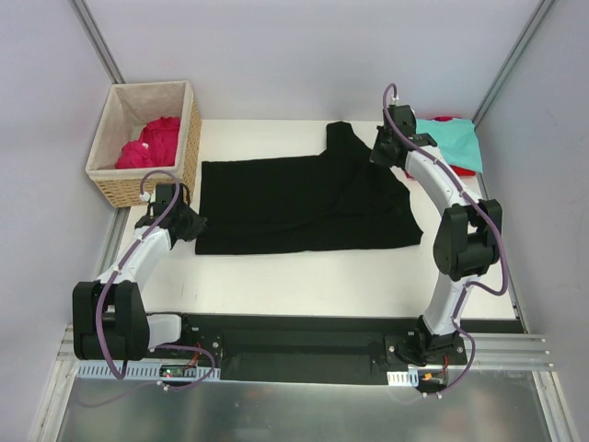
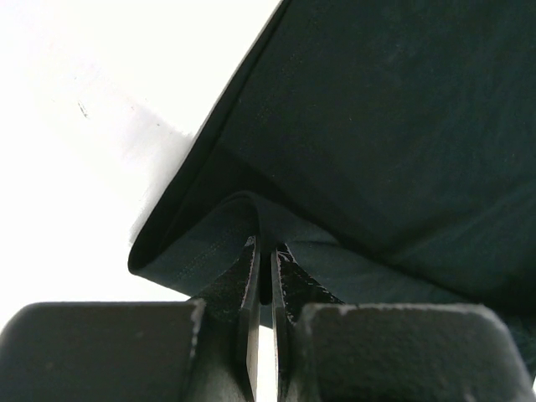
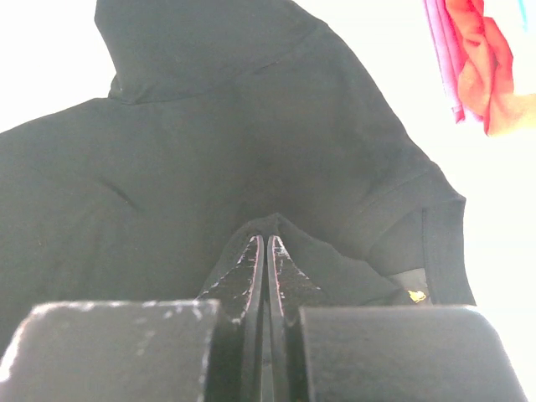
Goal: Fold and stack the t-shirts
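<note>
A large black t-shirt (image 1: 304, 203) lies spread across the white table. My left gripper (image 1: 191, 224) is shut on its left edge; the left wrist view shows the hem fold (image 2: 251, 209) pinched between the jaws (image 2: 268, 251). My right gripper (image 1: 385, 147) is shut on the shirt's upper right part, where cloth (image 3: 268, 167) bunches over the closed jaws (image 3: 266, 243). A crimson-pink shirt (image 1: 152, 143) lies in the wicker basket. A teal shirt (image 1: 449, 143) lies on red cloth (image 1: 465, 171) at the far right.
The wicker basket (image 1: 189, 129) with beige lining stands at the table's far left corner. Metal frame posts rise at both far corners. Red and pink cloth (image 3: 469, 59) shows at the top right of the right wrist view.
</note>
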`<state>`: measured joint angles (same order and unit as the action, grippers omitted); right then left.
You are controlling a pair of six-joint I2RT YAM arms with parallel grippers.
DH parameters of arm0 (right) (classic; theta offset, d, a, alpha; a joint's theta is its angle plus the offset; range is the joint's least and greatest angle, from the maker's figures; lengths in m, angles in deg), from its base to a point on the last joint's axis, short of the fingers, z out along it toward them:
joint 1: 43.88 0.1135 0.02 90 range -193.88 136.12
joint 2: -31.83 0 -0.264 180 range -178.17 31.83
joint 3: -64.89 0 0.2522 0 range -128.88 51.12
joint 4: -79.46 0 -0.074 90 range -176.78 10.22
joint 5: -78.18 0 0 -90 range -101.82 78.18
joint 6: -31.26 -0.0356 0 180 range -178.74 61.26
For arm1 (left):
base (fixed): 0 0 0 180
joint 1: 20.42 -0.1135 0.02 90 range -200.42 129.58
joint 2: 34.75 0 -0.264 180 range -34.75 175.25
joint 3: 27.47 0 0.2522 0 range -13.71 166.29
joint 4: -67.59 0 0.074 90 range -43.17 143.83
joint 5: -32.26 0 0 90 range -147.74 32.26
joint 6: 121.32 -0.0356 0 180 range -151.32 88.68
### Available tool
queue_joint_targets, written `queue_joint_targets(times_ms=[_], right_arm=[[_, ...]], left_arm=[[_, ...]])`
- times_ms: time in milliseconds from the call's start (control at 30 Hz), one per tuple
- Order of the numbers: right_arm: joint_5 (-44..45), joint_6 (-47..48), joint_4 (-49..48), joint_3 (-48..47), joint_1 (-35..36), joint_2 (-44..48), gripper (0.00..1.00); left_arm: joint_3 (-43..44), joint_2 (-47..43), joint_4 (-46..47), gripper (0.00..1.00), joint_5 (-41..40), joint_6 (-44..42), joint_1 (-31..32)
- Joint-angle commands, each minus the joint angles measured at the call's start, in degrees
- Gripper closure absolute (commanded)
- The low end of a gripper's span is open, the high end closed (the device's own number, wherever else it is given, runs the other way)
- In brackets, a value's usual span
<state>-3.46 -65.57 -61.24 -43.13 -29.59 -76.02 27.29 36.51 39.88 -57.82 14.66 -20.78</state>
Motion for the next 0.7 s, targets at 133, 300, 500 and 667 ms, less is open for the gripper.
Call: queue_joint_targets(times_ms=[133, 300, 500, 667], right_arm=[[0.1, 0.1, -0.7, -2.3, -0.5, -2.3, 0.99], [-0.4, -0.2, -0.8, -4.2, -0.5, -5.6, 0.99], [-0.9, -0.3, -0.1, -9.3, -0.5, -10.0, 0.63], [-0.5, 0.7, -0.2, -12.4, -0.5, -10.1, 0.03]], left_arm=[[0.3, 2.5, 0.9, 1.0, -1.3, 0.9, -0.1], [0.6, 4.6, 1.6, 1.0, -1.9, 1.4, 0.0], [0.8, 7.4, 3.8, 1.0, -4.5, 1.9, -0.1], [2.0, 8.9, 4.7, 1.0, -5.9, 2.6, -0.9]])
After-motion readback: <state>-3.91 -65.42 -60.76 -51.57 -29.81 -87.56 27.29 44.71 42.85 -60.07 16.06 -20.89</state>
